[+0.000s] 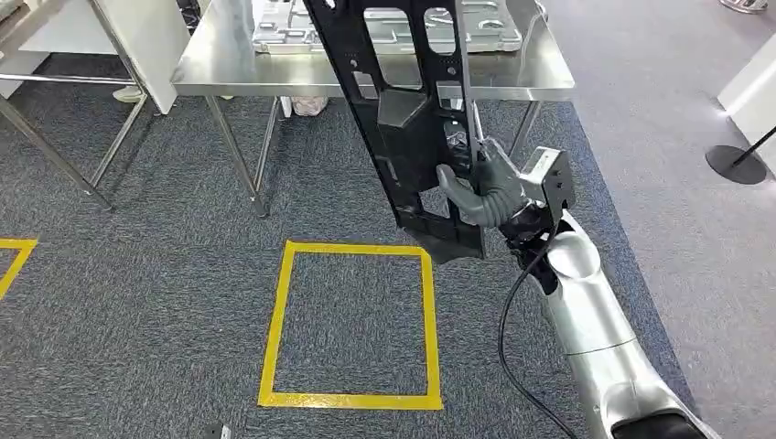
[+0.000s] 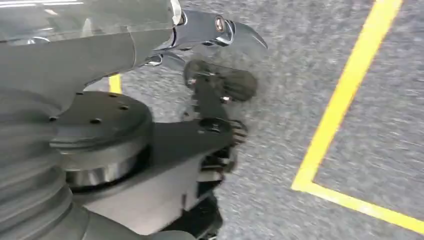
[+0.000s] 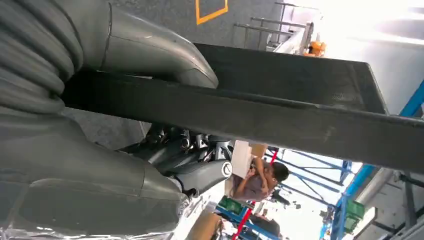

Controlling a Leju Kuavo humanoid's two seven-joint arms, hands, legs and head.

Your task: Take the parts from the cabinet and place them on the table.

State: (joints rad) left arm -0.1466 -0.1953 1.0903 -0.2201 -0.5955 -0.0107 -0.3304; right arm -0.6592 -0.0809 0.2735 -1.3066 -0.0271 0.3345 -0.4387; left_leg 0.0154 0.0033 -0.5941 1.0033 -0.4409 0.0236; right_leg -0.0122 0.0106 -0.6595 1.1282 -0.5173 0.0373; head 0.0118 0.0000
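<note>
In the head view, the table (image 1: 274, 73) is standing across the top of the frame, with a tray-like part (image 1: 393, 27) lying on it at upper centre. The long panel (image 1: 403, 119) is hanging in front of the table's near edge, running from the top centre down to mid-frame, tilted slightly. The right hand (image 1: 485, 187) is gripping the panel's lower right side, its arm (image 1: 595, 329) coming up from the lower right corner. The taped square (image 1: 352, 325) is lying on the carpet (image 1: 137, 302) at lower centre, below and left of the panel's bottom end. A stand base (image 1: 737, 165) is sitting at the right edge.
</note>
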